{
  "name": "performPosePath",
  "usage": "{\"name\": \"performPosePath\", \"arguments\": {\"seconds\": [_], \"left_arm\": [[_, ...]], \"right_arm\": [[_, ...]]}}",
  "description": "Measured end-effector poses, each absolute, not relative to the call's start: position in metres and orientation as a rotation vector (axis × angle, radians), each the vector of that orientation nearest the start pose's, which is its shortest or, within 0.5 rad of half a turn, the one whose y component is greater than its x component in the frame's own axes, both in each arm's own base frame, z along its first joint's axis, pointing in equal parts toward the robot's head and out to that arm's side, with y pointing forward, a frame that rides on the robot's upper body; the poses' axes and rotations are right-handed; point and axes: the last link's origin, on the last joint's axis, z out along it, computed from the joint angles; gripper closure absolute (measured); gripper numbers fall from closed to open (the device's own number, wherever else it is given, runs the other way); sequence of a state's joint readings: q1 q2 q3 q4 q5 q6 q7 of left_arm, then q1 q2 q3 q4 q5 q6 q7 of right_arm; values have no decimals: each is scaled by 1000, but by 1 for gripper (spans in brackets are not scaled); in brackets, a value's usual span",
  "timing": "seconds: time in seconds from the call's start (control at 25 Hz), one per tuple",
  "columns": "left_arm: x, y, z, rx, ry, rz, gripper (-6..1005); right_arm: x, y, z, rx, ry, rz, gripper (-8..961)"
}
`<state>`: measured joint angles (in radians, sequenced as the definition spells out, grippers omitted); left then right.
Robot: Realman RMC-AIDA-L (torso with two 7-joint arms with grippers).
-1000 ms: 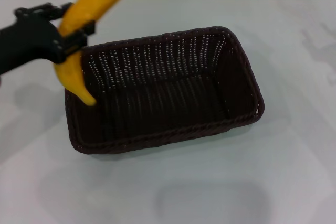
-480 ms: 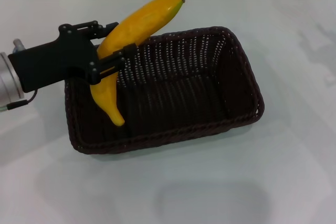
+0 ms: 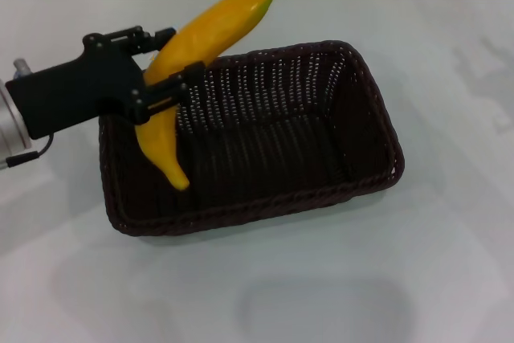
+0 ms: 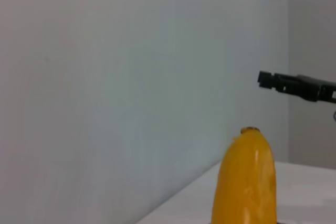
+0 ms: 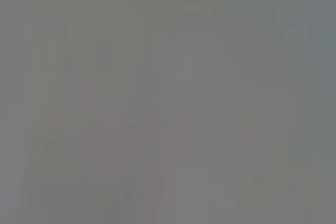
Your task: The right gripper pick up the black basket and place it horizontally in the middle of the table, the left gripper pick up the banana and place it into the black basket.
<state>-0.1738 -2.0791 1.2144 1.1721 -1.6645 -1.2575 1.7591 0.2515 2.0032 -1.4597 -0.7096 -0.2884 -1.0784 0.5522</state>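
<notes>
The black basket [image 3: 381, 129] lies lengthwise across the middle of the white table [image 3: 418, 279]. My left gripper [image 3: 172, 57] is shut on the yellow banana [image 3: 215, 23], gripping it around its middle above the basket's left end. The banana is tilted steeply: its lower tip hangs inside the basket's left end, and its stem end points up and back. The banana's upper end also shows in the left wrist view [image 4: 245, 182]. A slim black jaw, the right gripper [image 4: 273, 81], shows far off in the left wrist view. It is outside the head view.
The basket's inside [image 3: 289, 150] holds nothing but the banana's hanging tip. A plain pale wall [image 4: 131, 77] stands behind the table. The right wrist view shows only a blank grey surface.
My left gripper carried the banana rightward from the basket's left rim to over its left end, and the banana's lower tip dropped inside. In the last half second it hardly moved.
</notes>
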Motion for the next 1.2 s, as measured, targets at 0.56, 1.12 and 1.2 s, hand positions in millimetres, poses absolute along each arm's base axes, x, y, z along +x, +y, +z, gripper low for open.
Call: {"name": "performPosePath", "arguments": {"seconds": [0.56,1.12,1.2], "left_arm": [[-232,316,44,-2410,-310,-775,162],[-321,239,95,-1728,-446,-1129,125],[-328,229,94,-1677,-443,-1134,125]], "right_arm": [[269,354,74,-1693,275,993,435],[272,353,74,-1693,276,991,431],[272,352,73,-1693,276,991,431]]}}
